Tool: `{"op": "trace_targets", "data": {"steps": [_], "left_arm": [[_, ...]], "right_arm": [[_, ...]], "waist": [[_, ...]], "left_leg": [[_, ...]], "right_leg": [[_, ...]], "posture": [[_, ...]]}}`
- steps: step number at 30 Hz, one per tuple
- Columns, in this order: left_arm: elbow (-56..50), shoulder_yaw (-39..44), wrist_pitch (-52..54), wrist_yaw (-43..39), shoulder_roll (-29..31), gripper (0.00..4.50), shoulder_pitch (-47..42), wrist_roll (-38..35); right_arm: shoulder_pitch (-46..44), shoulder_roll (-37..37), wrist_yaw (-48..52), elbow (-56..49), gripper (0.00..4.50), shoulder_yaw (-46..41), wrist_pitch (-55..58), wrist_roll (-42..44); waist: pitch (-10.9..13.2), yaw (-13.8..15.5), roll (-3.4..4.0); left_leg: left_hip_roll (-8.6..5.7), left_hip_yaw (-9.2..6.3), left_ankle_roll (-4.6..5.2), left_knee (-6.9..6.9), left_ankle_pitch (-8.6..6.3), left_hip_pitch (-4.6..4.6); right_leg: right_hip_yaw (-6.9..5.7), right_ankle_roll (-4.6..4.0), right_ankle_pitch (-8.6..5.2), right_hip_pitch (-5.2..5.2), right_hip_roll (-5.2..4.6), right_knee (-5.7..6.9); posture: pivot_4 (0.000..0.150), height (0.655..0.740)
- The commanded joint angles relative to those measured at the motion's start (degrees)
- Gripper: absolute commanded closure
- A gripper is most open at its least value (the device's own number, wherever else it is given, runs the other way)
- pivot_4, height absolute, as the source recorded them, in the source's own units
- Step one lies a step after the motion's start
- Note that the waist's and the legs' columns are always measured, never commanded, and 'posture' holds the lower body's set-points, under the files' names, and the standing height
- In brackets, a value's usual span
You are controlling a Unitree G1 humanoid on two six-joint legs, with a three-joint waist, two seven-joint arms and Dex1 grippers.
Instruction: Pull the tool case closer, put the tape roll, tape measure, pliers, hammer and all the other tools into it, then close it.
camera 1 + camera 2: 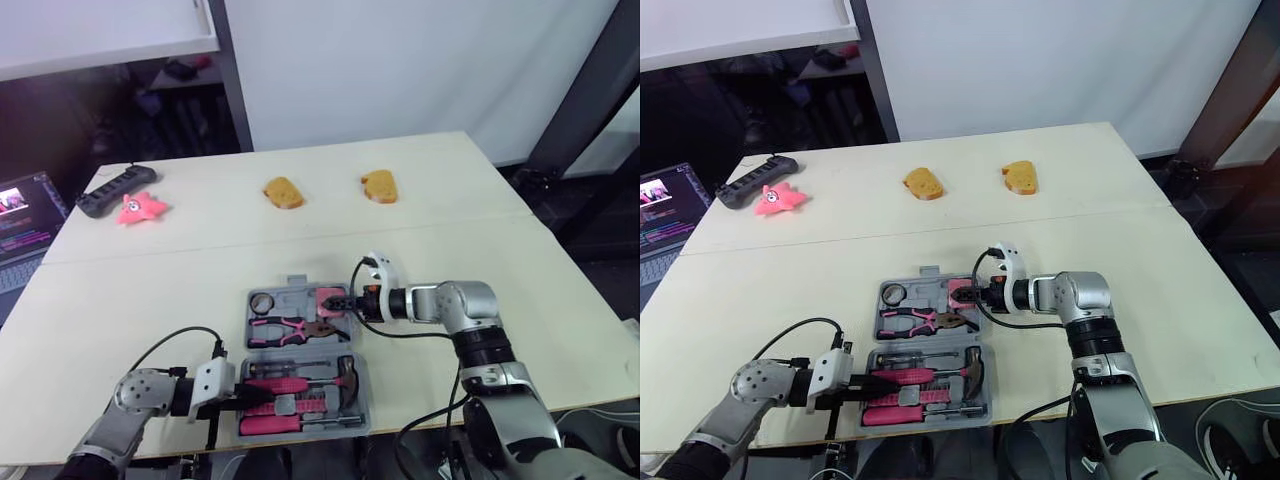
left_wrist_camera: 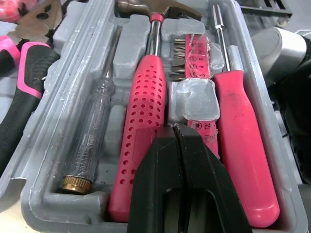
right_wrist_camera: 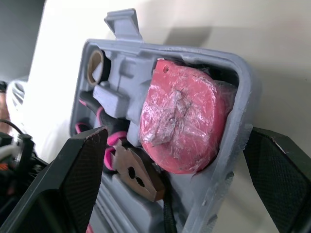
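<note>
At the near left, the left gripper (image 2: 177,145) has its fingers pressed shut on nothing. They lie low over the near half of the open tool case (image 1: 363,395), with their tips above the hammer (image 2: 146,111). The hammer's pink handle runs left to right in its slot, between a clear-handled screwdriver (image 2: 92,141) and a pink-handled screwdriver (image 2: 238,131).

The case sits at the bench's near middle and looks fully loaded. Its far half holds the tape roll (image 1: 263,302), the pliers (image 1: 285,328) and the pink tape measure (image 3: 180,121), which is wrapped in clear film.

The hinge line runs left to right between the two halves, so closing probably means swinging the far half up and over towards the near edge. The right gripper (image 1: 340,301) is the nearer one for that. Its fingers are spread wide, straddling the far half's right wall just beside the tape measure. The left fingers would likely need to clear the near half first.

The pink bit strip (image 2: 194,53) carries printed marks too small to read, and no brand name is legible.
</note>
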Motion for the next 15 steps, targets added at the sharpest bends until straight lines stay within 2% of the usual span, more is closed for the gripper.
{"op": "trace_targets", "data": {"steps": [1,4,8,15], "left_arm": [[4.6,-0.72,4.7,3.3,1.98,4.5,0.96,6.05],[4.57,-0.7,4.86,3.4,2.17,4.5,0.92,6.04],[4.27,-0.5,5.5,3.49,2.26,4.5,0.76,5.83],[1.73,2.49,10.26,3.46,2.3,4.5,1.32,1.44]], "right_arm": [[-1.86,2.57,1.72,-2.52,0.04,-4.73,-0.98,5.69],[-0.37,1.34,5.26,-8.53,0.04,-5.24,-0.53,9.27],[1.49,-0.73,6.75,-12.67,0.04,-2.1,-0.37,9.9],[2.36,-1.91,6.9,-15.3,0.04,-0.43,-0.3,10.55]], "waist": [[0.02,-0.1,0.04],[0.06,-0.1,0.08],[0.05,-0.06,0.06],[0.07,-0.05,0.03]], "left_leg": [[0.01,0.01,0.0,-0.04,0.0,0.04],[0.01,0.01,0.0,-0.05,0.0,0.04],[0.01,0.0,0.0,-0.05,0.0,0.05],[0.01,0.01,0.0,-0.06,0.0,0.05]], "right_leg": [[0.03,0.0,0.0,0.0,0.02,0.0],[0.05,0.0,0.0,-0.02,0.03,0.01],[0.05,0.02,-0.01,-0.01,0.03,0.0],[0.05,0.12,-0.2,-0.01,0.03,-0.01]], "posture": [[0.15,0.74],[0.15,0.74],[0.15,0.74],[0.15,0.74]]}}
